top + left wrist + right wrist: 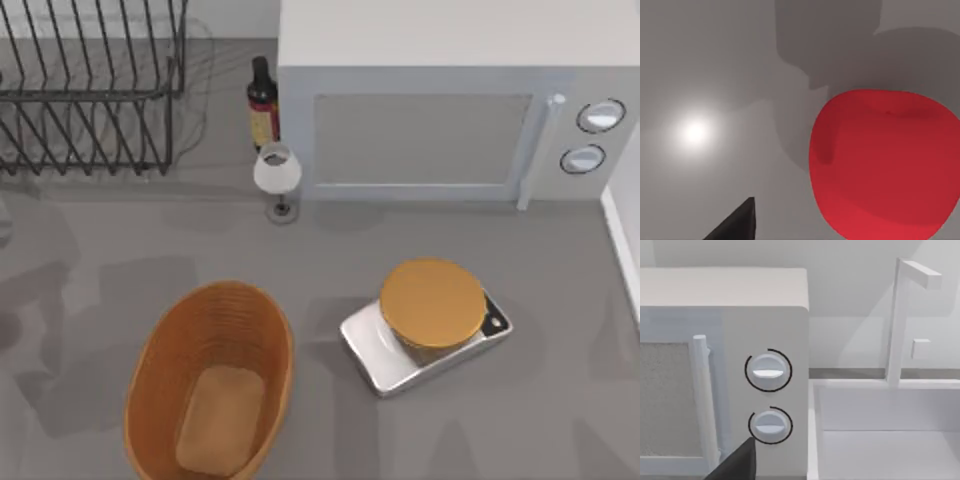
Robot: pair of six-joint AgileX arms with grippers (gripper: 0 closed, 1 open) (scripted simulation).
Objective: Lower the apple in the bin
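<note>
Beside the bottle (pixel 263 102) label, no readable writing.

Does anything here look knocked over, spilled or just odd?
Nothing is spilled or toppled. The wicker basket sits upright, with nothing in it. The bottle and the small lamp stand straight. The scale lies askew to the microwave. The apple shows close before the left wrist camera.

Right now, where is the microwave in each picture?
Top view: the microwave sits at the upper right, behind the scale.
Right wrist view: its front right corner, seen close.
Left wrist view: this one looks at the apple and the grey table instead.
Shared landmark: the upper knob beside the door handle.
</note>
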